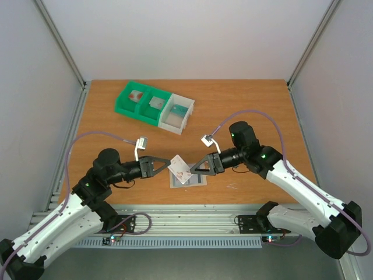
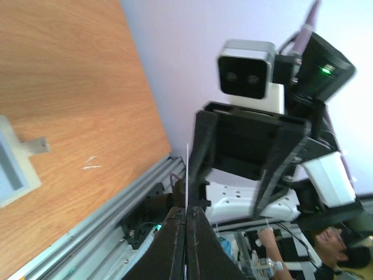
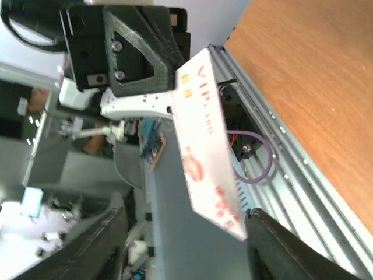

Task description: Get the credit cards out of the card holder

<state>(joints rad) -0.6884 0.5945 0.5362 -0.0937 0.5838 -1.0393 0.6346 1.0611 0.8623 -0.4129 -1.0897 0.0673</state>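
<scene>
Top external view puts the white card (image 1: 180, 169) in the air between both claws, high above the card holder (image 1: 199, 181), which lies flat on the tabletop (image 1: 262, 116). My left claw (image 1: 168, 164) is closed on one end of the card; its wrist view shows the card edge-on, pinched right at the fingertips. My right claw (image 1: 194, 168) has its jaws apart on either side of the card and is not clamping it.

The risk I see is the left grip: it looks shallow and holds one end only, so a quick swing could let the card pivot or slip out. If I back the right claw away crookedly, a finger could clip the card and knock it loose. I cannot make out the dark red card.
</scene>
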